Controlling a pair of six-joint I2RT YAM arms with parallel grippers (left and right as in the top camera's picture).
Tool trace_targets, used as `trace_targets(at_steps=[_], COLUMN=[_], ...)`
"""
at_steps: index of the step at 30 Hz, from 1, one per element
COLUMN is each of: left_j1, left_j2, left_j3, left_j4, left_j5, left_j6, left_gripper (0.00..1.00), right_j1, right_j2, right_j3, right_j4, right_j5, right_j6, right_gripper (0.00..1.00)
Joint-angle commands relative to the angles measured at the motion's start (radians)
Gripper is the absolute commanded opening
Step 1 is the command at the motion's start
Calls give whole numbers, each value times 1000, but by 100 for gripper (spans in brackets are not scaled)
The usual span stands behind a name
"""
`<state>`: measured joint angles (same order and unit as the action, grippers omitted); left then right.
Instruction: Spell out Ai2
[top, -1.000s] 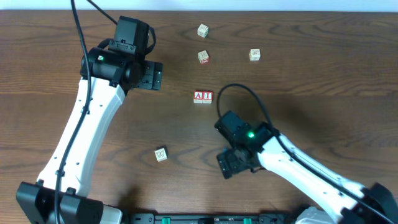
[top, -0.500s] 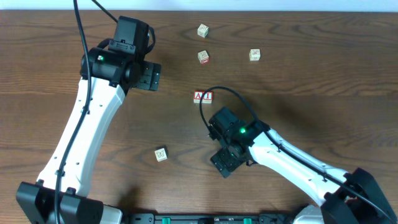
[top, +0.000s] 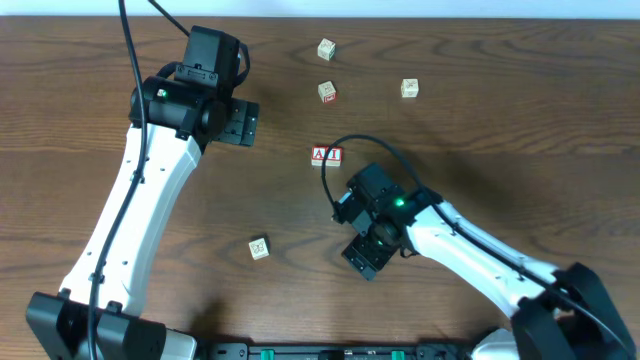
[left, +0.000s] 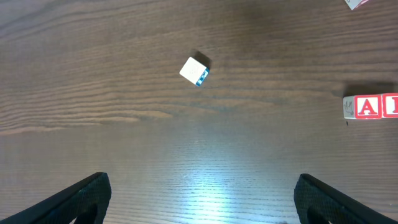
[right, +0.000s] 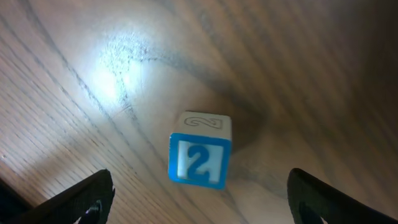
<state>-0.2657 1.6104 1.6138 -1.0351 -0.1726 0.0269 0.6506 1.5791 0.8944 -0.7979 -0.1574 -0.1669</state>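
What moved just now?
The right arm edged a little closer to the A cube and I cube, its pincer open over the 2 cube, not gripping it. The left arm and those two letters stayed put.

Eight small wooden cubes in all. Two with red letters, the A cube (top: 320, 155) and the I cube (top: 334, 155), touching, off to one side of the left jaws. One blue-faced 2 cube (right: 199, 159) between the right jaws, touching neither. One white cube with a blue side (left: 194, 70) ahead of the left jaws. Four pale ones, all well clear of both pairs of jaws: first pale cube (top: 326, 49), second pale cube (top: 409, 89), third pale cube (top: 259, 248), red-sided pale cube (top: 327, 92). Two arms: left arm (top: 140, 210), right arm (top: 480, 265). Two grippers: left gripper (left: 202, 186), right gripper (right: 199, 196). Two black cables: left cable (top: 127, 40), right cable (top: 365, 140). One table (top: 520, 120).
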Motion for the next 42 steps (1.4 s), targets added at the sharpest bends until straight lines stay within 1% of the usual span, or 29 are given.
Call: trace_targets(at_steps=[1,4,5,7,10,11,12,17,19,20,21,23,25,27,28,32,34,37,42], left_j1=[-2,-2,-2,-2,-2,-2,-2,-2,-2,-2,-2,-2,-2,-2,-2,-2,-2,-2,-2], left_j2=[3,3,3,3,3,3,3,3,3,3,3,3,3,3,3,3,3,3,3], left_j3=[-3,-3,-3,-3,-3,-3,-3,-3,-3,-3,-3,-3,-3,-3,-3,-3,-3,-3,-3], left_j4=[-1,-1,-1,-1,-1,-1,-1,-1,-1,-1,-1,-1,-1,-1,-1,-1,-1,-1,-1], left_j5=[-18,-18,-18,-18,-18,-18,-18,-18,-18,-18,-18,-18,-18,-18,-18,-18,-18,-18,-18], left_j6=[7,7,7,7,7,7,7,7,7,7,7,7,7,7,7,7,7,7,7], left_gripper=[95,95,95,95,95,95,95,95,95,95,95,95,95,95,95,95,95,95,95], right_j1=[-6,-6,-6,-6,-6,-6,-6,-6,-9,-11,-14,-22,-35,-53,-66,-117,-143,-175,-218], right_j2=[42,65,75,90,95,95,95,95,95,95,95,95,95,95,95,95,95,100,179], right_j3=[-12,-12,-12,-12,-12,-12,-12,-12,-12,-12,-12,-12,-11,-10,-7,24,54,93,194], right_j4=[11,13,13,23,37,48,55,65,66,66,68,72,76,80,84,78,75,81,91], right_j5=[-31,-31,-31,-31,-30,-26,-21,4,4,8,30,87,106,105,105,103,89,78,79], right_j6=[-32,-32,-32,-28,-22,-16,-6,21,24,27,53,111,149,192,217,262,267,268,313], right_gripper=[88,88,86,77,72,65,59,38,31,30,30,26,25,27,31,34,33,33,32])
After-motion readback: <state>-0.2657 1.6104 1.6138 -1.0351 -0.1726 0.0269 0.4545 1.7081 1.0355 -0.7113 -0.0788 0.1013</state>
